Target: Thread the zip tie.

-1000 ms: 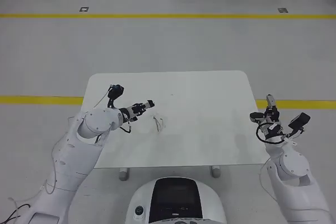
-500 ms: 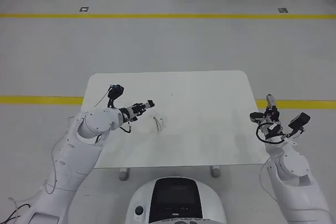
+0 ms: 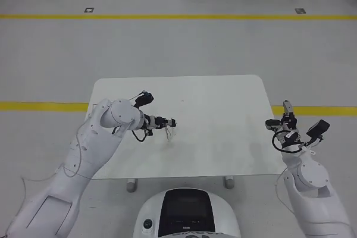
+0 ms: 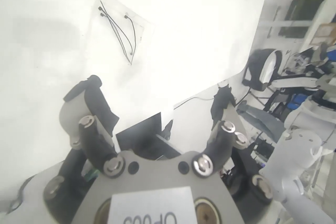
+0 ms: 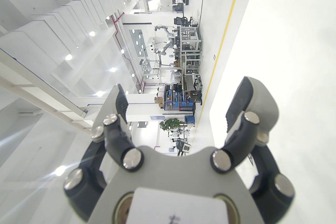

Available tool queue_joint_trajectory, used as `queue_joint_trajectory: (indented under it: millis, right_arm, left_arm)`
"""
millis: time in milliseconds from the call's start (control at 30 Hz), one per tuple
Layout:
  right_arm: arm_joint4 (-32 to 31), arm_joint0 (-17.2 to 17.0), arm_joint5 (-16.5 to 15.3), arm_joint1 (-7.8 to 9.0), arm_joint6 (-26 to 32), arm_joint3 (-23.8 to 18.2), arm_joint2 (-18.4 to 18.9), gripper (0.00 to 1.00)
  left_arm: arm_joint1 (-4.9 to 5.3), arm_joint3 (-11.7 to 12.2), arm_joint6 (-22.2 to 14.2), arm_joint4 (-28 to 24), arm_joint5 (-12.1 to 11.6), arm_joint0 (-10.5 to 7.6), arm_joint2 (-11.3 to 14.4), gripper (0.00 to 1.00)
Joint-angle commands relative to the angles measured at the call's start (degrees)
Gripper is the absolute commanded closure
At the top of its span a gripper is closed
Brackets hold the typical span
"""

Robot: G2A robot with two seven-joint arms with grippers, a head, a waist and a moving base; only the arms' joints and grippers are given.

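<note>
Just short of the table's (image 3: 226, 101) centre, toward eight o'clock in the top view, the zip ties (image 3: 168, 132) lie as a loose bundle of thin black strands on a clear sheet (image 4: 116, 5). None looks threaded.

Over the last second the left arm has swung in from ten o'clock of the bundle. The left gripper (image 3: 170, 123) now hangs right at the ties' twelve o'clock edge. The left wrist view shows its fingers (image 4: 90, 93) spread wide with nothing between them, the ties a little ahead of the tips.

The right gripper (image 3: 288, 113) has not stirred. It waits off the table's three o'clock edge, its jaws also wide apart and empty in its own wrist view (image 5: 181, 87).

So the approach looks nearly done and picking up one tie is probably next. The strands cross one another, so closing on just one will need care.
</note>
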Motion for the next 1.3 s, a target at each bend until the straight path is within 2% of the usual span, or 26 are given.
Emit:
queue_joint_trajectory:
  millis: [0,67,133,200,300,367,433,567,733,800,867,1200,1233,1267]
  right_arm:
    - [0.0,0.0,0.0,0.00,0.0,0.0,0.0,0.00]
    - [0.0,0.0,0.0,0.00,0.0,0.0,0.0,0.00]
    - [0.0,0.0,0.0,0.00,0.0,0.0,0.0,0.00]
    - [0.0,0.0,0.0,0.00,0.0,0.0,0.0,0.00]
    - [0.0,0.0,0.0,0.00,0.0,0.0,0.0,0.00]
    - [0.0,0.0,0.0,0.00,0.0,0.0,0.0,0.00]
    - [0.0,0.0,0.0,0.00,0.0,0.0,0.0,0.00]
    - [0.0,0.0,0.0,0.00,0.0,0.0,0.0,0.00]
    - [0.0,0.0,0.0,0.00,0.0,0.0,0.0,0.00]
    - [0.0,0.0,0.0,0.00,0.0,0.0,0.0,0.00]
    - [0.0,0.0,0.0,0.00,0.0,0.0,0.0,0.00]
    - [0.0,0.0,0.0,0.00,0.0,0.0,0.0,0.00]
    - [0.0,0.0,0.0,0.00,0.0,0.0,0.0,0.00]
    - [0.0,0.0,0.0,0.00,0.0,0.0,0.0,0.00]
  left_arm:
    - [0.03,-0.2,1.0,0.0,0.0,0.37,-0.2,0.00]
    - [0.03,-0.2,1.0,0.0,0.0,0.37,-0.2,0.00]
    - [0.09,-0.7,1.3,1.0,-1.4,0.40,0.2,0.00]
    - [0.35,-0.9,0.6,3.8,-1.9,0.07,1.1,0.00]
    - [0.33,-1.0,-3.6,6.4,-1.4,-2.36,3.1,0.00]
    - [0.01,0.0,-6.0,8.0,-2.1,-4.76,5.3,0.00]
    - [-0.43,1.0,-6.3,9.7,-2.2,-6.83,7.2,0.00]
    - [-1.98,4.9,-7.0,8.5,-3.6,-11.05,11.1,0.00]
    - [-4.82,13.2,-6.4,6.2,-5.9,-15.59,17.0,0.00]
    - [-6.06,17.1,-5.8,4.9,-5.6,-16.83,18.9,0.00]
    - [-6.91,19.2,-4.2,4.4,-4.9,-18.12,19.9,0.00]
    - [-6.91,19.2,-4.2,4.4,-4.9,-18.12,19.9,0.00]
    - [-6.93,19.8,-4.6,6.2,-4.1,-18.16,20.7,0.00]
    - [-7.52,19.0,-5.4,9.0,-2.4,-19.17,22.7,0.00]
